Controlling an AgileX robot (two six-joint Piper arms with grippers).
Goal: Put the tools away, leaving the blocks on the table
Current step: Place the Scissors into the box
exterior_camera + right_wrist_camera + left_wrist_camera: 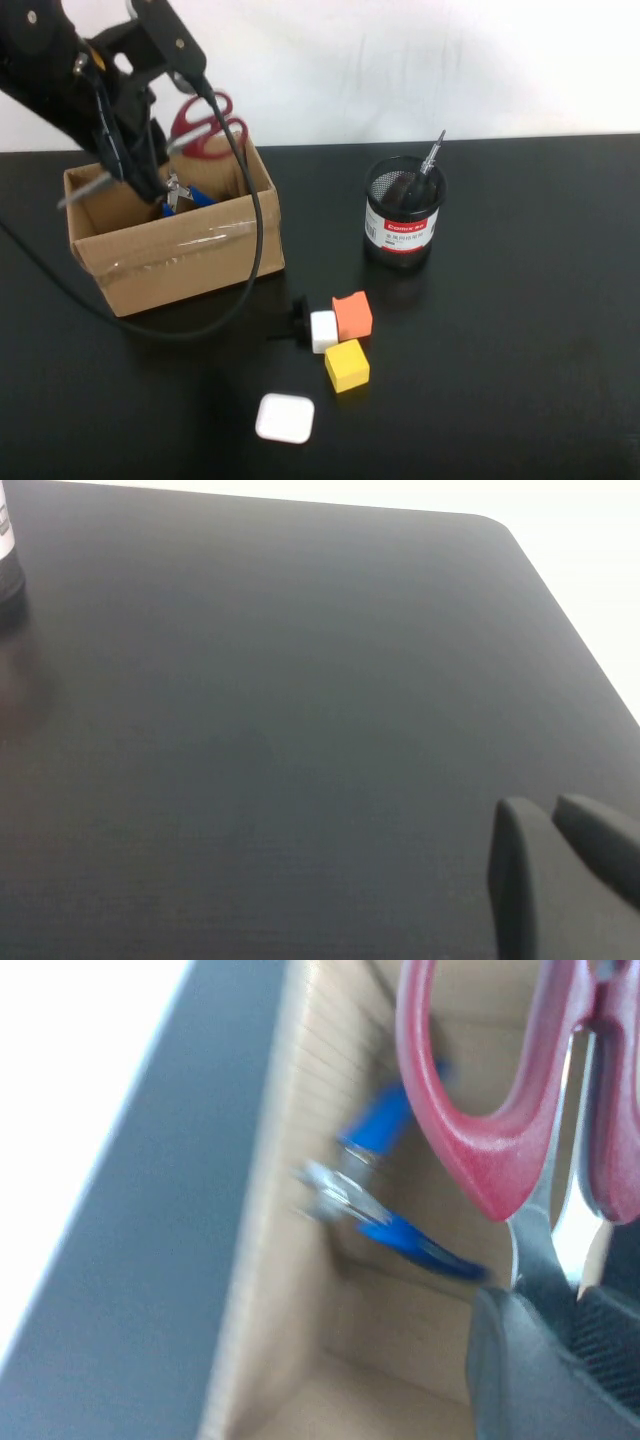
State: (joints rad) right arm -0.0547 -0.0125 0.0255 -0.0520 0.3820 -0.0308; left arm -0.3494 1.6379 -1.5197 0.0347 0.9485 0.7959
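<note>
You have three tools: scissors (205,125), pliers (185,196), screwdriver (428,165). Three blocks: orange (352,315), yellow (347,366), white (323,331). One cardboard box (175,250), one mesh cup (403,212), one white case (285,418).

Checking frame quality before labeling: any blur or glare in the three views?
High view: sharp, tape on the brown cardboard box glints. Left wrist view: motion-blurred; left gripper holds the red-handled steel scissors above the smeared blue-handled pliers. Right wrist view: soft sheen on the matte black table; shut right gripper slightly soft.

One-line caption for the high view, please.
Left end effector holds red scissors above cardboard box containing blue pliers; blocks remain on table.
</note>
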